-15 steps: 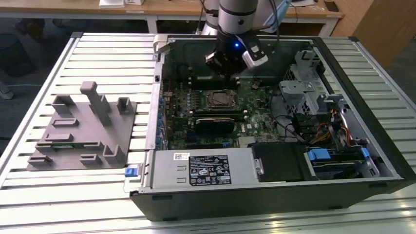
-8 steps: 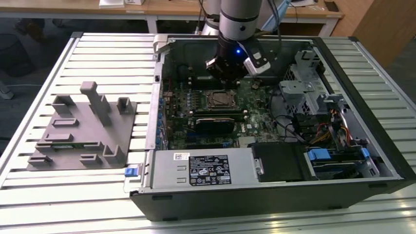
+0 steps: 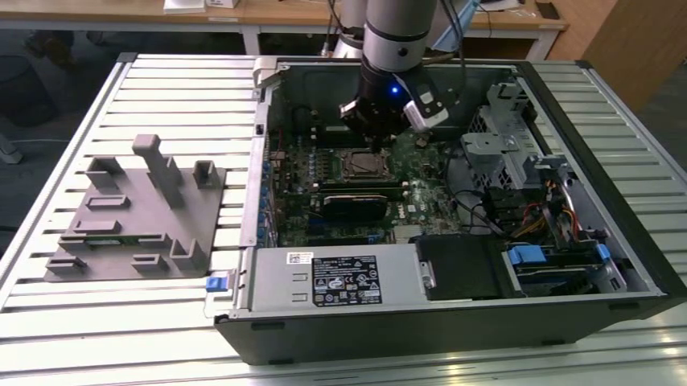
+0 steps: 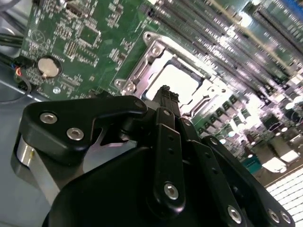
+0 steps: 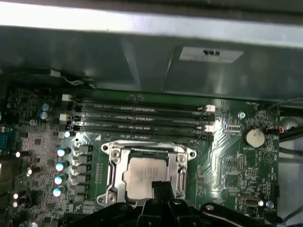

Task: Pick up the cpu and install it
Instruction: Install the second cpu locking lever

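- Surface: pale ribbed metal table (image 3: 161, 322) w/ long slats; open dark PC case (image 3: 451, 322) lies on its side on it.
- Grey plastic holder (image 3: 140, 217) sits on the slats, on the exterior view's left of the case, apart from it.
- Room: wooden desk (image 3: 290, 20) w/ white legs behind the table; brown wooden panel (image 3: 633, 40) at the exterior view's far right.
- Inside case: green motherboard (image 3: 322, 201), grey metal box w/ white label (image 3: 333, 277) along the near edge, drive bay w/ blue clips (image 3: 532, 257) and cable bundle on the exterior view's right.
- Arm comes down from above into the case; gripper (image 3: 376, 137) hangs just over the socket (image 5: 147, 175).
- cpu (image 5: 144, 177): silvery square top, lying flat inside the socket's metal frame in both wrist views; RAM slots (image 5: 142, 118) just beside it.
- Gripper fingers (image 5: 160, 189) drawn close together, tips just above the cpu's edge, nothing between them; touching or not – can't tell.
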{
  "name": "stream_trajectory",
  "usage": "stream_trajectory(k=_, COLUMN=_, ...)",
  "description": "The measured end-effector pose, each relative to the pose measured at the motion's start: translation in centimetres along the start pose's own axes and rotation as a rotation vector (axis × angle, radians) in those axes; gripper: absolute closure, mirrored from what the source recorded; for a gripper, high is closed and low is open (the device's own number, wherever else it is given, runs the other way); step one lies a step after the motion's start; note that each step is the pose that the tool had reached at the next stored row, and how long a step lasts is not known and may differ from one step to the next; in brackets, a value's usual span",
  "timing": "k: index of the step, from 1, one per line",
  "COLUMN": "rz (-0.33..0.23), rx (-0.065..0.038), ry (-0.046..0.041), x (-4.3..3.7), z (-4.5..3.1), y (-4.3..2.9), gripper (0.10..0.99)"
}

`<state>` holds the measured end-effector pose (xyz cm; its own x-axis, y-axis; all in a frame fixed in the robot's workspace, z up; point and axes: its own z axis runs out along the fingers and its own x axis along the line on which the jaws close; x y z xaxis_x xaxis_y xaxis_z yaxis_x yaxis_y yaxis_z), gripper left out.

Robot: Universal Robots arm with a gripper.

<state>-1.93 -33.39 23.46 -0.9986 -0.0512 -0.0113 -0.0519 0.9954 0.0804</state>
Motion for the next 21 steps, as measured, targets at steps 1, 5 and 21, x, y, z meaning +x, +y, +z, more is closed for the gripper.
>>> stream_trajectory(k=1, rz=0.0, rx=0.0, ry=0.0, x=0.01, z=-0.01, y=-0.22, gripper=0.98)
stream_trajectory(k=5, rz=0.0, rx=0.0, ry=0.0006, x=0.06, z=-0.09, y=-1.31, gripper=0.98)
stream_trajectory(k=21, rz=0.0, rx=0.0, ry=0.001, x=0.07, z=-0.34, y=-1.42, gripper=0.98)
